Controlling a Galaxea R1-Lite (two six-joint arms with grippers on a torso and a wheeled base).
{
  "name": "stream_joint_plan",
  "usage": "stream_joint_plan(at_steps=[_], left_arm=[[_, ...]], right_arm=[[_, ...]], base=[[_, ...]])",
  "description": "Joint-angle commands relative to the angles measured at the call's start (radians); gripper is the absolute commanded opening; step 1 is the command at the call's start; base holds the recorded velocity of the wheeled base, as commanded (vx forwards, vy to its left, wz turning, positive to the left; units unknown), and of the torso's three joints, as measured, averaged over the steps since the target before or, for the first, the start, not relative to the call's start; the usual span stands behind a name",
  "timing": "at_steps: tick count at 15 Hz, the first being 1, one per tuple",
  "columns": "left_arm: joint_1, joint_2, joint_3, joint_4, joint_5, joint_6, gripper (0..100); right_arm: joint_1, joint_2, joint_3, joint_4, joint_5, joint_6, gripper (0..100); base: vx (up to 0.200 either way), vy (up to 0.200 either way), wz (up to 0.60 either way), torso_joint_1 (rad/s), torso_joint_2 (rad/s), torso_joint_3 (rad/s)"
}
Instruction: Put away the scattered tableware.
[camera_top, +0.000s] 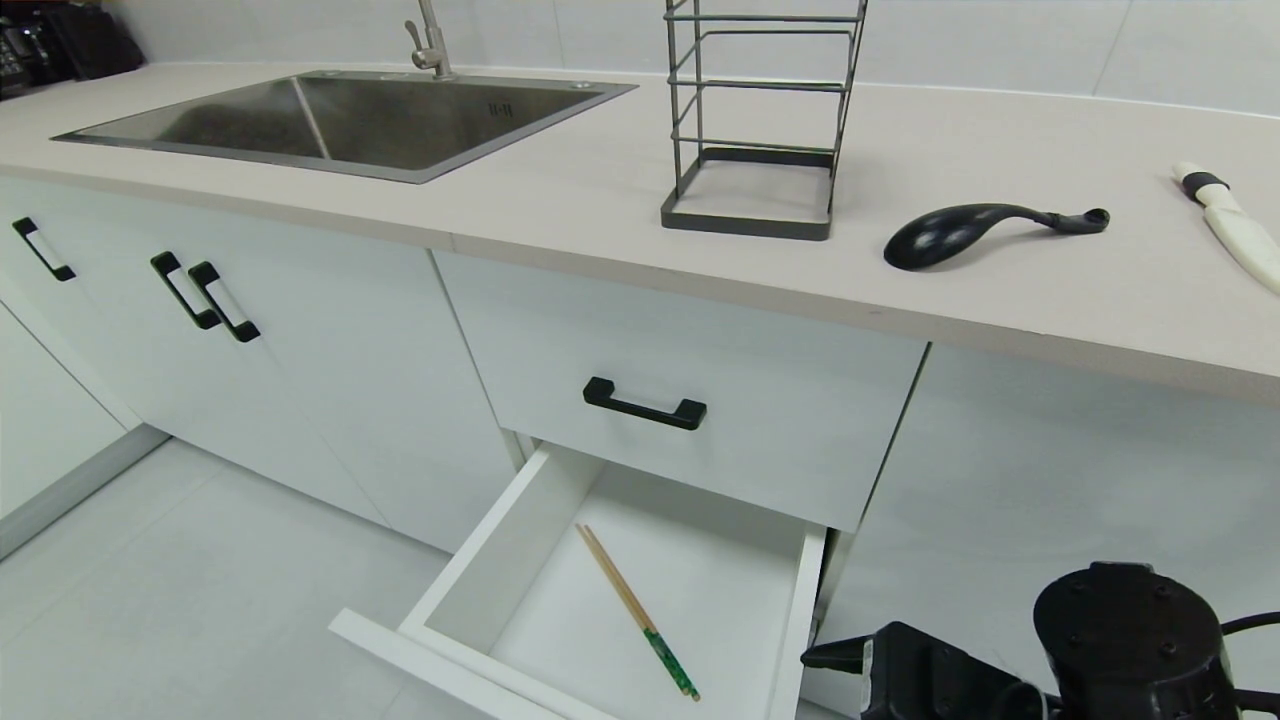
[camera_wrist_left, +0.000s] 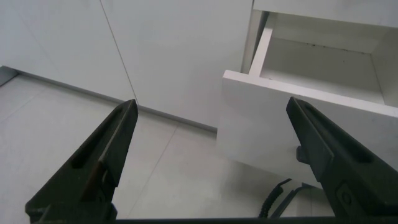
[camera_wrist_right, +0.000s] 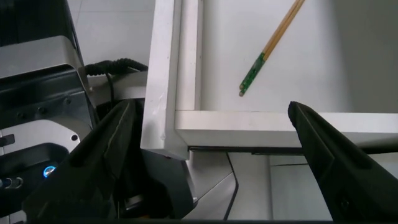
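Head view, drawer (camera_top: 500, 560): the lower one stands pulled out below the surface (camera_top: 1000, 120). I judge it to be the place where the tableware goes.
Head view, chopsticks (camera_top: 635, 610): a pair lying slantwise on the drawer floor with the green ends toward the front. This part looks done.
Head view, black spoon (camera_top: 960, 232): it lies loose on the surface, just right of the wire rack (camera_top: 760, 130), with its bowl toward the rack. It has yet to be stowed.
Head view, knife (camera_top: 1235, 230): pale, with a dark band, at the far right of the surface and well apart from the spoon. It is also waiting.
Left wrist view, left gripper (camera_wrist_left: 211, 106): its fingers are spread wide and it holds nothing. It hangs high over the floor beside the drawer front, which I take to be parked out of the way.
Right wrist view, right gripper (camera_wrist_right: 211, 106): it is fully spread and empty, poised above the drawer's front corner. The chopsticks lie inside, apart from my fingers. With nothing in hand, it is free to fetch the spoon, by my reckoning.
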Motion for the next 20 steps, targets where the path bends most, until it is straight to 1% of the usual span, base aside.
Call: stream_joint_plan(at_steps=[1, 7, 11, 18, 20], left_arm=[[0.0, 0.0, 0.0, 0.0, 0.0, 0.0, 100], [0.0, 0.0, 0.0, -0.002, 0.0, 0.0, 100], [0.0, 0.0, 0.0, 0.0, 0.0, 0.0, 100], [0.0, 0.0, 0.0, -0.002, 0.0, 0.0, 100], [0.0, 0.0, 0.0, 0.0, 0.0, 0.0, 100]], right_arm=[[0.0, 0.006, -0.001, 0.0, 0.0, 0.0, 100], [0.0, 0.009, -0.002, 0.0, 0.001, 0.0, 100], [0.002, 0.01, -0.002, 0.0, 0.001, 0.0, 100], [0.002, 0.032, -0.01, -0.003, 0.006, 0.0, 100], [0.003, 0.046, -0.024, -0.003, 0.009, 0.0, 100]], base=[[0.0, 0.0, 0.0, 0.0, 0.0, 0.0], [0.0, 0.0, 0.0, 0.063, -0.1, -0.025], [0.0, 0.0, 0.0, 0.183, -0.11, -0.113], [0.0, 0.0, 0.0, 0.236, -0.54, -0.222], [0.0, 0.0, 0.0, 0.095, -0.46, -0.217]])
